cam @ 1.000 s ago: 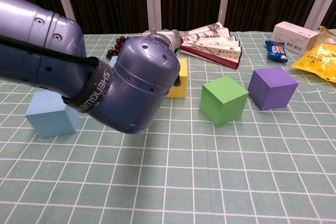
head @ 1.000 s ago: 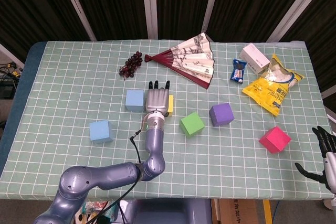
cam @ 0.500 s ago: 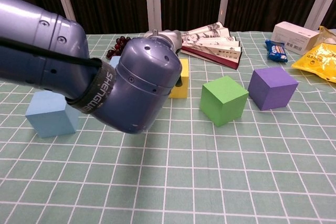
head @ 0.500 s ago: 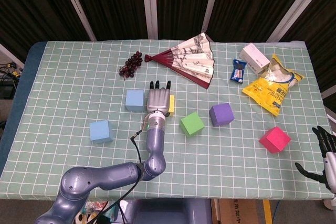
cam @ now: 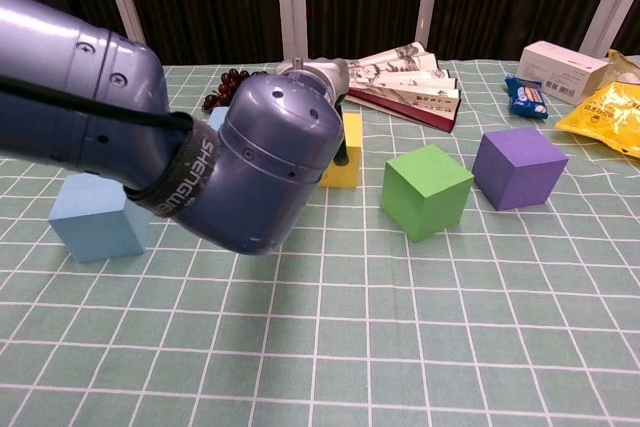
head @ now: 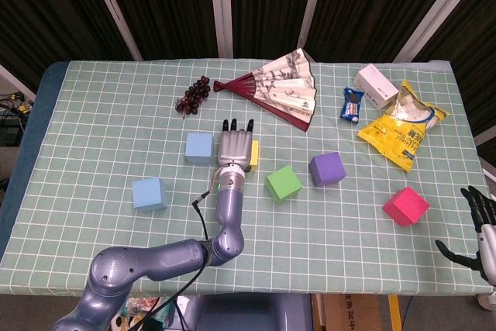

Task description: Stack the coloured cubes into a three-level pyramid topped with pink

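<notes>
My left hand lies palm down, fingers stretched forward, between a light blue cube and the yellow cube, covering the yellow cube's left part. In the chest view a dark fingertip touches the yellow cube on its near face, and my forearm fills the left. A second light blue cube sits at the left. The green cube and the purple cube sit in the middle, apart from each other. The pink cube lies at the right. My right hand hangs off the table's front right corner, fingers spread and holding nothing.
At the back lie dark grapes, a spread paper fan, a blue packet, a white box and a yellow snack bag. All the cubes stand singly on the green checked cloth.
My left hand has edged slightly forward and to the right against the yellow cube. The yellow cube has shifted slightly to the right; the other cubes and my right hand have not moved.
</notes>
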You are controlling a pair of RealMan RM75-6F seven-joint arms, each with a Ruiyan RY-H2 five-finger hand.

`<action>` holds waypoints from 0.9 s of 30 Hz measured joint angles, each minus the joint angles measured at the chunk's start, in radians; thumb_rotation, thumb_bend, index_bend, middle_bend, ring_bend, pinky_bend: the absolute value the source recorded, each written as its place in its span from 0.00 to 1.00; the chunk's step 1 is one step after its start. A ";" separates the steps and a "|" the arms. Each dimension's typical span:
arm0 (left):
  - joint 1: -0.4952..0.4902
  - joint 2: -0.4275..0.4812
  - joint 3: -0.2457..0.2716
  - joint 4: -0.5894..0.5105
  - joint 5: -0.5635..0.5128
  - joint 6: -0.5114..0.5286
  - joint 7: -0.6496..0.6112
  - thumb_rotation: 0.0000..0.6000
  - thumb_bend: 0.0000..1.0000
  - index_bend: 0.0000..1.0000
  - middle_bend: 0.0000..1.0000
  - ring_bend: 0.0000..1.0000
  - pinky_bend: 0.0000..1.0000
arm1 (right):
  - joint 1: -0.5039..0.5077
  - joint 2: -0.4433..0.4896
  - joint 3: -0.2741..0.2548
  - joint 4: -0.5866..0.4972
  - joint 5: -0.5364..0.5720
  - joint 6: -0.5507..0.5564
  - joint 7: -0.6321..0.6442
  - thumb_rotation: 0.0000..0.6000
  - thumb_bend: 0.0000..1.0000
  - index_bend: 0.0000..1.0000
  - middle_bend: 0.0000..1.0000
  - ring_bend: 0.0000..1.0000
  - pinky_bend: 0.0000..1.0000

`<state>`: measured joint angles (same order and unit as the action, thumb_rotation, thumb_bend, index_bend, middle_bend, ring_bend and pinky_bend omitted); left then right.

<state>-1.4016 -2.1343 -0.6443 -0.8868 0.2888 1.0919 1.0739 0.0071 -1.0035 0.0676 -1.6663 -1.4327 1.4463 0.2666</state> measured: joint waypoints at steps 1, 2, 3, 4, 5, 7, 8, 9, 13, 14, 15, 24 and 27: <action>0.000 0.000 0.001 0.000 0.002 0.000 0.000 1.00 0.25 0.01 0.45 0.06 0.00 | 0.000 0.000 0.000 0.000 0.000 0.000 0.000 1.00 0.24 0.00 0.00 0.00 0.00; 0.001 0.000 0.002 -0.001 0.003 -0.001 -0.001 1.00 0.25 0.01 0.45 0.06 0.00 | 0.000 0.000 0.000 0.000 0.000 0.000 0.000 1.00 0.24 0.00 0.00 0.00 0.00; 0.002 0.000 0.002 -0.002 0.004 -0.002 0.000 1.00 0.25 0.01 0.45 0.06 0.00 | 0.000 0.000 0.000 0.000 0.001 0.000 0.000 1.00 0.24 0.00 0.00 0.00 0.00; 0.002 0.000 0.003 -0.002 0.005 -0.002 0.000 1.00 0.25 0.01 0.45 0.06 0.00 | 0.000 0.000 0.000 -0.001 0.001 0.000 0.000 1.00 0.24 0.00 0.00 0.00 0.00; 0.002 0.000 0.004 -0.002 0.007 -0.003 0.001 1.00 0.25 0.01 0.45 0.06 0.00 | 0.000 0.000 0.000 -0.001 0.001 0.000 0.001 1.00 0.24 0.00 0.00 0.00 0.00; 0.003 0.001 0.007 -0.002 0.011 -0.003 0.001 1.00 0.25 0.01 0.45 0.06 0.00 | 0.000 0.001 0.000 -0.001 0.000 -0.001 0.001 1.00 0.24 0.00 0.00 0.00 0.00; 0.004 0.001 0.008 -0.002 0.013 -0.003 0.000 1.00 0.25 0.01 0.45 0.06 0.00 | 0.000 0.001 0.000 -0.001 0.000 -0.001 0.002 1.00 0.24 0.00 0.00 0.00 0.00; 0.005 0.000 0.010 -0.001 0.015 -0.004 -0.001 1.00 0.25 0.01 0.45 0.06 0.00 | 0.000 0.001 0.000 -0.001 0.000 -0.001 0.002 1.00 0.24 0.00 0.00 0.00 0.00; 0.006 -0.001 0.009 0.001 0.018 -0.005 -0.003 1.00 0.25 0.01 0.45 0.06 0.00 | 0.000 0.002 -0.001 -0.001 0.000 -0.002 0.003 1.00 0.24 0.00 0.00 0.00 0.00; 0.005 -0.001 0.009 0.002 0.019 -0.005 -0.004 1.00 0.25 0.01 0.45 0.06 0.00 | 0.000 0.002 -0.001 -0.001 0.000 -0.002 0.003 1.00 0.24 0.00 0.00 0.00 0.00; 0.004 -0.002 0.008 0.003 0.021 -0.006 -0.005 1.00 0.25 0.01 0.45 0.06 0.00 | 0.000 0.002 -0.001 -0.001 0.000 -0.002 0.003 1.00 0.24 0.00 0.00 0.00 0.00; 0.002 -0.007 0.005 0.009 0.025 -0.007 -0.009 1.00 0.25 0.01 0.45 0.06 0.00 | 0.001 0.003 -0.001 -0.003 0.002 -0.004 0.003 1.00 0.24 0.00 0.00 0.00 0.00; 0.002 -0.008 0.004 0.011 0.027 -0.007 -0.010 1.00 0.25 0.01 0.45 0.06 0.00 | 0.001 0.003 -0.001 -0.003 0.003 -0.005 0.004 1.00 0.24 0.00 0.00 0.00 0.00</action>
<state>-1.3993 -2.1419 -0.6407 -0.8760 0.3159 1.0848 1.0635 0.0079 -1.0003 0.0663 -1.6696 -1.4302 1.4409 0.2704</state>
